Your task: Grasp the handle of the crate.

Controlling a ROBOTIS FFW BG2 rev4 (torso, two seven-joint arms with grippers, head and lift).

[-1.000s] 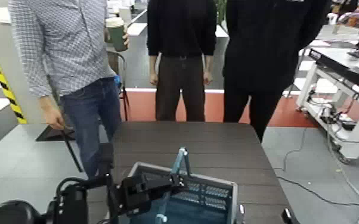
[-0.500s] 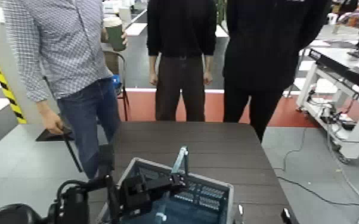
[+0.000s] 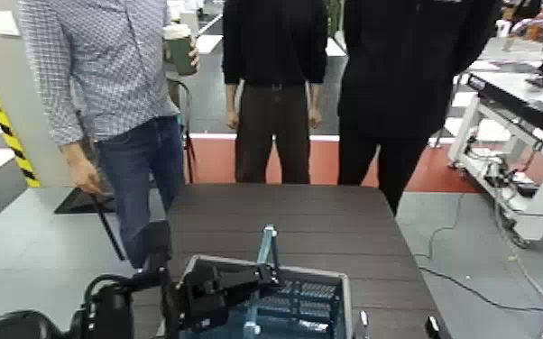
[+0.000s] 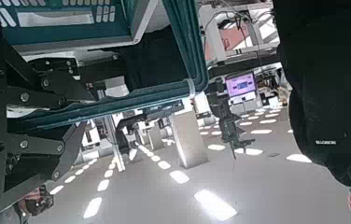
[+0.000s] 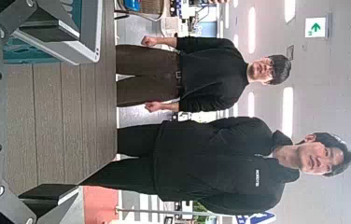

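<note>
The crate (image 3: 329,275), with a grey rim and teal slatted walls, hangs by its handle from my left gripper over the near edge of the dark wooden table (image 3: 311,216). Its thin teal handle (image 3: 265,245) stands upright over the crate's left half. My left gripper (image 3: 259,275) reaches in from the lower left and is shut on the handle at the middle of its top bar. In the left wrist view the teal handle (image 4: 189,56) runs between the black fingers (image 4: 43,89), with the crate (image 4: 62,23) behind. My right gripper (image 3: 398,323) waits open at the crate's right side; the crate's corner shows in the right wrist view (image 5: 66,28).
Three people stand beyond the table's far edge: one in a checked shirt (image 3: 104,63) holding a cup at far left, two in black (image 3: 273,54) (image 3: 401,63). A workbench on a frame (image 3: 519,117) stands at right. The table's far half (image 3: 284,203) is bare.
The handle's top has shifted a little left and the crate's far rim has dropped slightly in the picture. The person in the checked shirt has shifted. My left gripper stays on the handle.
</note>
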